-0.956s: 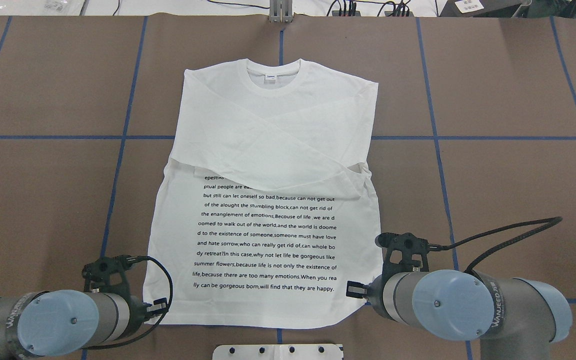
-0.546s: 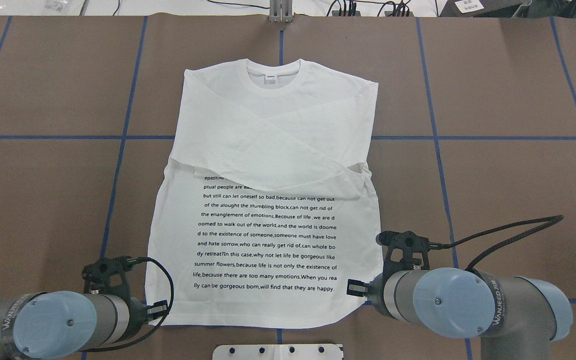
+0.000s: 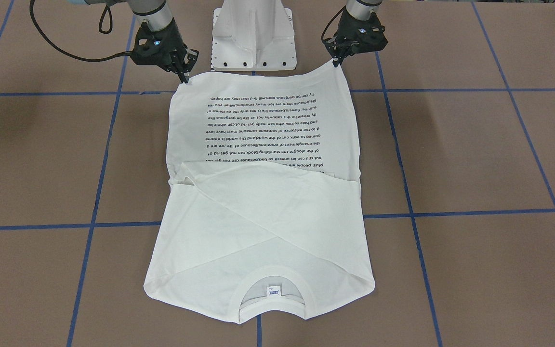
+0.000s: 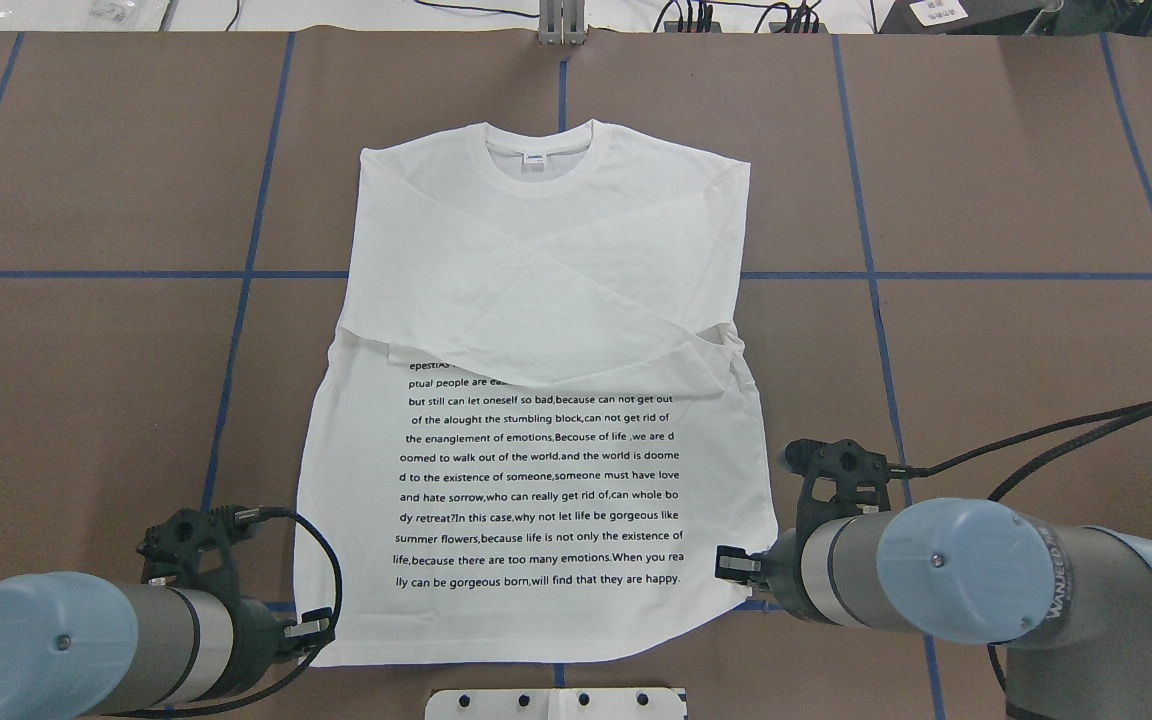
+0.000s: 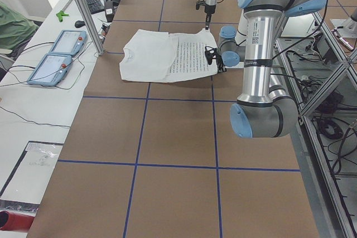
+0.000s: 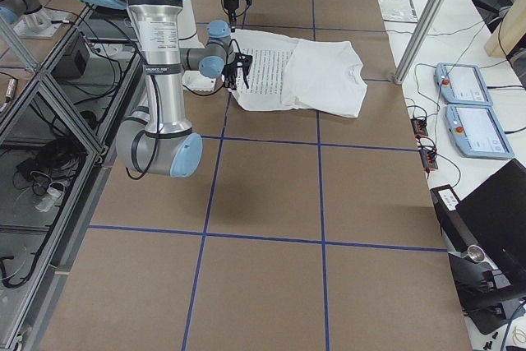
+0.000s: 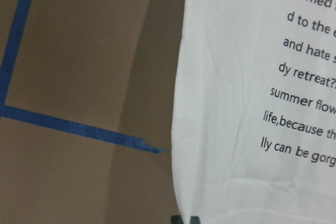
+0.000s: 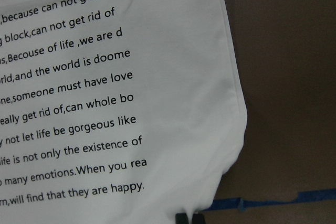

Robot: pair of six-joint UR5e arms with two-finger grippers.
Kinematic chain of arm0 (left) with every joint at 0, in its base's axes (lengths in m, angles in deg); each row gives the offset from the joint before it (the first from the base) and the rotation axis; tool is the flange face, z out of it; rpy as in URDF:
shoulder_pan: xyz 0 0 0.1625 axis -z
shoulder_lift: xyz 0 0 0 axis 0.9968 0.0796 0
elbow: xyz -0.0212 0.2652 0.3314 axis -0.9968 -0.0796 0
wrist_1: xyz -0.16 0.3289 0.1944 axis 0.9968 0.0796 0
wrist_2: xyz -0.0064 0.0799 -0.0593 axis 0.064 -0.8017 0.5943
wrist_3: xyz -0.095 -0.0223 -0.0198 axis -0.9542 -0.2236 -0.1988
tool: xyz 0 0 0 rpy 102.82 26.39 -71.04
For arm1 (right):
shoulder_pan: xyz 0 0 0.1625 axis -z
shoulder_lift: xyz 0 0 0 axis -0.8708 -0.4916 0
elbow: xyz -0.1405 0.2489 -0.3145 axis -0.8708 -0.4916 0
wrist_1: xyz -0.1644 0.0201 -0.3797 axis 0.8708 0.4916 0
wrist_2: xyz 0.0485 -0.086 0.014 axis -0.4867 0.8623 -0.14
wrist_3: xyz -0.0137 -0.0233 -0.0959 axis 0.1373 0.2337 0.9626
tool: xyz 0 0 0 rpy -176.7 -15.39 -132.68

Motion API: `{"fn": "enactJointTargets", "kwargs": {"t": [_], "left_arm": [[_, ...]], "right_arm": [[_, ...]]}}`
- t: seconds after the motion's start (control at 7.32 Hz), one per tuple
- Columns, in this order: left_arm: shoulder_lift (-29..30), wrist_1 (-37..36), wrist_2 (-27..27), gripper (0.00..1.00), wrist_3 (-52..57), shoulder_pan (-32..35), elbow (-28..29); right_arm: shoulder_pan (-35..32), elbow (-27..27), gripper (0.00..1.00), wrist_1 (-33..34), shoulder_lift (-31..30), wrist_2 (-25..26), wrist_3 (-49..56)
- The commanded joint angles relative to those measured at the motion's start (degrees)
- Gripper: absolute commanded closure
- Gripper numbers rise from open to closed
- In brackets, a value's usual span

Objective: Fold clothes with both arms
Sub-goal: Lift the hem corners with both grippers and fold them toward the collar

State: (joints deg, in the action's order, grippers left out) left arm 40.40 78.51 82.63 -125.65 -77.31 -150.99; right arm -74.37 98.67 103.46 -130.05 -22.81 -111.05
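White long-sleeved T-shirt (image 4: 536,300) lies flat mid-bench (image 4: 1036,180), sleeves crossed over the chest. Left end effector (image 3: 340,61) and right end effector (image 3: 184,77) are each clenched on a hem corner. Lift both evenly, keep the hem taut, carry it to the collar (image 4: 540,160) and lay the edges square.

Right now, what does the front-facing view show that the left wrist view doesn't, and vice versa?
Front-facing only: the whole shirt, its collar and label, the white pedestal, the right gripper on a hem corner. Left wrist only: a close-up of blue tape meeting the shirt's side edge. Both: the black text, brown table, and left gripper at the hem, just its tips in the wrist view.
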Motion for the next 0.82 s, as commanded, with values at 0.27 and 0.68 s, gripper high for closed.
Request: {"fn": "enactJointTargets", "kwargs": {"t": [0.27,0.68], "left_arm": [[-2.1,-0.6,4.1,1.00,0.4,-0.2,-9.7],[-2.2,-0.7,10.8,1.00,0.3,-1.4,-12.7]], "right_arm": [[-7.0,7.2,1.00,0.2,-3.5,-20.1,1.1],[-8.4,11.4,1.00,0.3,-6.3,-32.5,1.1]]}}
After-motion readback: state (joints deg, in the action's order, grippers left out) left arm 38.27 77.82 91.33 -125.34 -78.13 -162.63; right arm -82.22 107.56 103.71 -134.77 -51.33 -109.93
